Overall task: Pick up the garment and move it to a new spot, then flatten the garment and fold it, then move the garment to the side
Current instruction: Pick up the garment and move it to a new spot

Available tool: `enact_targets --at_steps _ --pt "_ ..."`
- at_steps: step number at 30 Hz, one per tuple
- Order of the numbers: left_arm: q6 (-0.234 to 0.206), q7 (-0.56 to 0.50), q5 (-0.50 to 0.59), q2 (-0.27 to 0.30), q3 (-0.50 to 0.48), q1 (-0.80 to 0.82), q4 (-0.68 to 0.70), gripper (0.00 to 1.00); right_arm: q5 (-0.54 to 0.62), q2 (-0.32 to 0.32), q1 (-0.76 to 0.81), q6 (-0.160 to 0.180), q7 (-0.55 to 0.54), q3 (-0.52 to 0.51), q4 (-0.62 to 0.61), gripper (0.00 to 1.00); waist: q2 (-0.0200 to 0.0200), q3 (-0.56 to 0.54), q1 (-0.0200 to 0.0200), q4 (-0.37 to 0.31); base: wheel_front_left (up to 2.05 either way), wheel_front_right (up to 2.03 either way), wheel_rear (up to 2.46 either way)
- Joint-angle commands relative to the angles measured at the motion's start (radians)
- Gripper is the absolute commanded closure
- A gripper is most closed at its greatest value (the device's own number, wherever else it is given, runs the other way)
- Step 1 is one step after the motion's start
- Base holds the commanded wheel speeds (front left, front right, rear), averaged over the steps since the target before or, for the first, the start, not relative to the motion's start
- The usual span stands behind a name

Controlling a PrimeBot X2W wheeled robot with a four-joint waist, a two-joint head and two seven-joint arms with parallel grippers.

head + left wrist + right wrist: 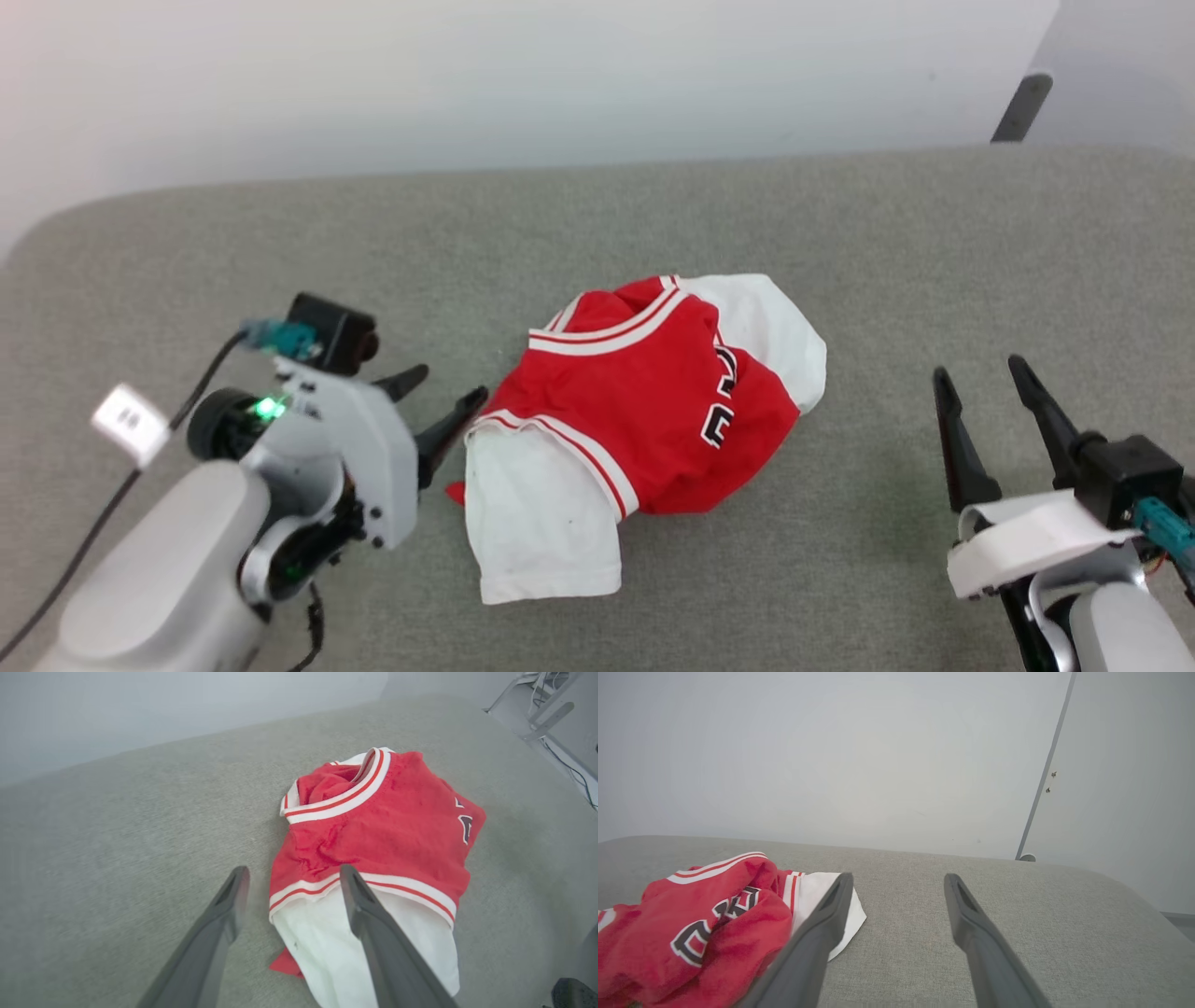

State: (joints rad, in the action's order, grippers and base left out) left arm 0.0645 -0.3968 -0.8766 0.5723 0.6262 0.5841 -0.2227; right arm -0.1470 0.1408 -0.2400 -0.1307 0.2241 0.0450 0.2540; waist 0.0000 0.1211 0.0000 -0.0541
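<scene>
Garment (644, 401) in a crumpled heap, dead centre on grey padded surface (840, 224). Red body on top, striped neckline turned toward far wall (560, 75), white sleeve (537, 523) spilling toward the near edge. Black, white-edged lettering folded over, only partly readable. Left gripper (449, 385) released and spread wide, gripping nothing, one fingertip right at the sleeve's striped seam; touching or not, cannot tell. From the left wrist: one finger (373, 933) crossing in front of the sleeve, the other over bare grey. Right gripper (978, 369) released too, empty, well apart from the heap on its right, fingers pointing up the head view.
</scene>
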Motion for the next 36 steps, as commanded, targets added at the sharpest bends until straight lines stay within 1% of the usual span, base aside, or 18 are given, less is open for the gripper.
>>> enact_targets --at_steps 1,3,9,13,15,16,20,23,26,29,31,36 --pt "-0.006 0.058 0.021 0.013 -0.016 -0.039 0.016 0.0 0.002 0.003 0.024 0.0 -0.001 0.004 -0.002 0.0 0.0 -0.047 0.0 0.019 0.0 0.0 0.0" --pt "-0.018 0.129 0.026 0.018 -0.037 -0.081 0.034 0.0 0.001 0.002 0.039 0.0 -0.002 -0.002 -0.002 0.0 0.0 -0.069 0.0 0.026 0.0 0.0 0.0" --pt "-0.052 0.352 0.054 0.055 -0.115 -0.202 0.063 0.0 0.004 0.01 0.077 0.0 -0.005 -0.004 -0.006 0.0 0.0 -0.119 0.0 0.039 0.0 0.0 0.0" --pt "-0.095 0.511 0.076 0.073 -0.174 -0.291 0.077 0.0 0.011 0.014 0.095 0.0 -0.006 -0.007 -0.014 0.0 0.0 -0.134 0.0 0.045 0.0 0.0 0.0" --pt "-0.105 0.578 0.074 0.069 -0.198 -0.334 0.084 0.0 0.009 0.013 0.106 0.0 -0.008 -0.014 -0.016 0.0 0.0 -0.141 0.0 0.051 0.0 0.0 0.0" --pt "-0.105 0.578 0.074 0.069 -0.198 -0.334 0.084 0.0 0.009 0.013 0.106 0.0 -0.008 -0.014 -0.016 0.0 0.0 -0.141 0.0 0.051 0.0 0.0 0.0" --pt "-0.133 0.64 0.076 0.07 -0.248 -0.413 0.09 0.0 0.006 0.012 0.128 0.0 -0.01 -0.026 -0.017 0.0 0.0 -0.156 0.0 0.063 0.0 0.0 0.0" --pt "-0.135 0.654 0.085 0.063 -0.286 -0.463 0.097 0.0 0.008 0.012 0.146 0.0 -0.008 -0.044 -0.019 0.0 0.0 -0.167 0.0 0.079 0.0 0.0 0.0" --pt "-0.125 0.661 0.099 0.053 -0.326 -0.506 0.098 0.0 0.012 0.008 0.163 0.0 -0.006 -0.062 -0.023 0.0 0.0 -0.176 0.0 0.094 0.0 0.0 0.0" --pt "-0.115 0.662 0.123 0.026 -0.388 -0.54 0.108 0.0 0.016 0.002 0.181 0.0 -0.004 -0.08 -0.025 0.0 0.0 -0.186 0.0 0.11 0.0 0.0 0.0" --pt "-0.106 0.661 0.143 0.001 -0.426 -0.569 0.11 0.0 0.018 -0.001 0.192 0.0 -0.003 -0.09 -0.026 0.0 0.0 -0.193 0.0 0.119 0.0 0.0 0.0" --pt "-0.065 0.661 0.214 -0.057 -0.515 -0.621 0.125 0.0 0.021 -0.012 0.217 0.0 -0.006 -0.107 -0.032 0.0 0.0 -0.206 0.0 0.136 0.0 0.0 0.0"
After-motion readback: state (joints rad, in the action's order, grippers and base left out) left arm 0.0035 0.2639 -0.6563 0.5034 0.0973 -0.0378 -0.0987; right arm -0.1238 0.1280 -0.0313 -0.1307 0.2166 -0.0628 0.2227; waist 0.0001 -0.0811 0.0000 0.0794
